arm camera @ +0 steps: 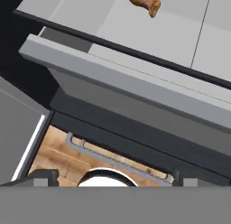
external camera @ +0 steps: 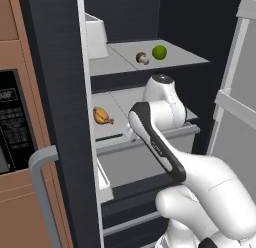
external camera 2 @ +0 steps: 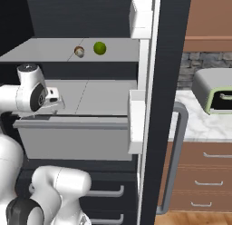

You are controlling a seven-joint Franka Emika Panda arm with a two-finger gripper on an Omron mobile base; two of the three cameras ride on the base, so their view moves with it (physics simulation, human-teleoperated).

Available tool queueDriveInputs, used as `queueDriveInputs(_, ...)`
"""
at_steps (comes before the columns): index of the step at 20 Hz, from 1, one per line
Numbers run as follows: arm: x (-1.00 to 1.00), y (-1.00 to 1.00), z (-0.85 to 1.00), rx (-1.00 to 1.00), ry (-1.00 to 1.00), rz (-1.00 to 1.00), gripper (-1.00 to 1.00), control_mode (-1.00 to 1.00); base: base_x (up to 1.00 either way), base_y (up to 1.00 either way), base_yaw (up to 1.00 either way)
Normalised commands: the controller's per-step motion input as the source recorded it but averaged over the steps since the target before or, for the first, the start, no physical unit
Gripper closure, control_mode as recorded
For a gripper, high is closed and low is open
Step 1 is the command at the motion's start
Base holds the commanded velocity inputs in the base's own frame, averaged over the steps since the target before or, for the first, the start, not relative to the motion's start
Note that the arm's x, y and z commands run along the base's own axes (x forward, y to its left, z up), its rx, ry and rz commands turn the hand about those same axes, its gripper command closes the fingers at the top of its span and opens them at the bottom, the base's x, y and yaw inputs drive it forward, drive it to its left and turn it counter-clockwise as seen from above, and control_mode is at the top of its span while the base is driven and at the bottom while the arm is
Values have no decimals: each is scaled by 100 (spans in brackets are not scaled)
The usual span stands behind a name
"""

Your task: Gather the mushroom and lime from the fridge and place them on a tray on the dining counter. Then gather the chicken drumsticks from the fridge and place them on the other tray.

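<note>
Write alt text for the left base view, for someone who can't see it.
An open fridge holds a mushroom and a lime side by side on its upper shelf, and a chicken drumstick on the shelf below. The white robot arm reaches in toward the lower shelf.

My hand view cuts the golden-brown chicken drumstick [arm camera: 143, 2] off at its top edge. From the left base view, the white arm hides part of the grey middle fridge shelf [external camera: 112, 104]. The tiny brown-capped mushroom [external camera 2: 79, 51] is small, but its cap and stem can be made out.
</note>
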Motion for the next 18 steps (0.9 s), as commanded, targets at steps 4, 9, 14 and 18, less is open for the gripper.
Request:
queueDriveInputs(4, 75, 49, 0, -1, -15, 0, -100, -100, 0, 0, 0)
queueDriveInputs(9, 71, 40, 0, 0, -8, 0, -100, -100, 0, 0, 0)
queueDriveInputs(14, 70, 29, 0, 0, -2, 0, -100, -100, 0, 0, 0)
queueDriveInputs(18, 62, 10, -3, -1, 0, 0, -100, -100, 0, 0, 0)
